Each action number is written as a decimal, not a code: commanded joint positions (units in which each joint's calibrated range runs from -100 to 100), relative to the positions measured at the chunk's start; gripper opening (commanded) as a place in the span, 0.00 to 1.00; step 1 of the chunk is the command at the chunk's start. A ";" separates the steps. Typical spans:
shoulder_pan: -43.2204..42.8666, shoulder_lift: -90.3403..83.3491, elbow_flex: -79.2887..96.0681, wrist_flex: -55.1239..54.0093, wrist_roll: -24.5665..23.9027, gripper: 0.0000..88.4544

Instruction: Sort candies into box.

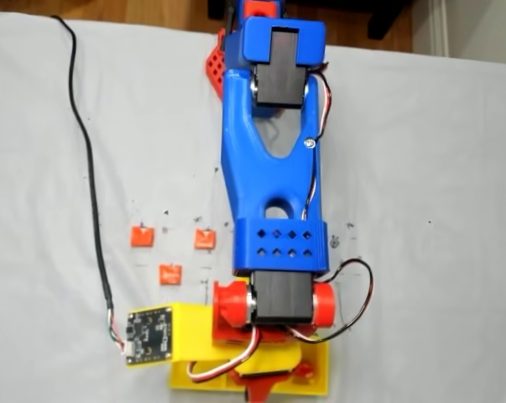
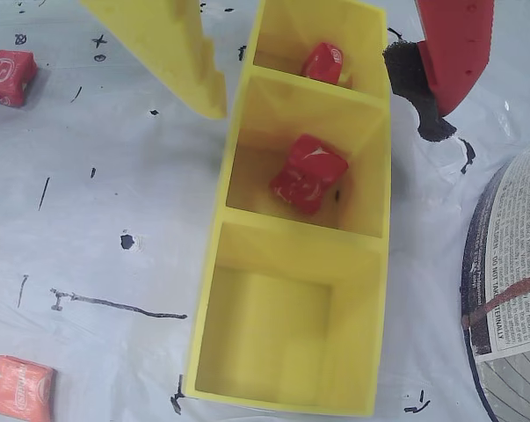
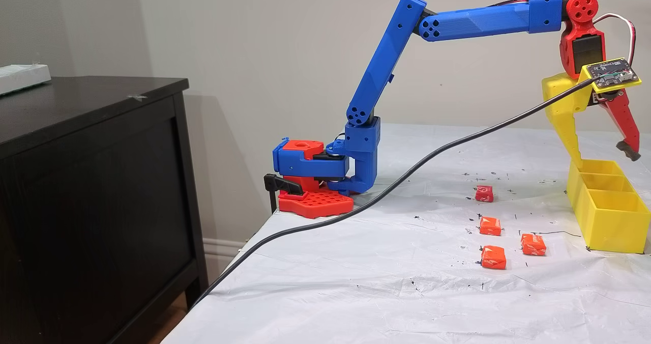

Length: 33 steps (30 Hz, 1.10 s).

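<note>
In the wrist view the yellow box (image 2: 291, 264) runs from the top to the bottom of the frame. Its far compartment holds one red candy (image 2: 323, 63), its middle compartment two (image 2: 308, 173), and the near compartment is empty. My gripper (image 2: 326, 119) hangs open just above the box with nothing held, its yellow finger (image 2: 168, 44) left of the box and its red finger (image 2: 453, 53) right of it. From the side, the gripper (image 3: 603, 159) stands over the far end of the box (image 3: 608, 217). Several orange-red candies lie on the sheet left of the box, such as one (image 3: 484, 193) and another (image 3: 493, 257).
A black cable (image 3: 407, 176) crosses the white sheet from the table's front edge up to the wrist board. A round thing with a printed label (image 2: 511, 272) stands right of the box. A dark cabinet (image 3: 91, 181) stands beside the table. Loose candies (image 1: 141, 237) lie left of the arm.
</note>
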State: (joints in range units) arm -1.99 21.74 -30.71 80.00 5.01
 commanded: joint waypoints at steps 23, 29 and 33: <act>-3.63 -32.51 41.50 -3.99 1.27 0.00; -4.71 -31.58 46.41 -6.44 1.12 0.02; -4.44 -34.47 52.15 -8.16 0.93 0.12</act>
State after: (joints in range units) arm -6.52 -6.01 18.14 73.33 6.13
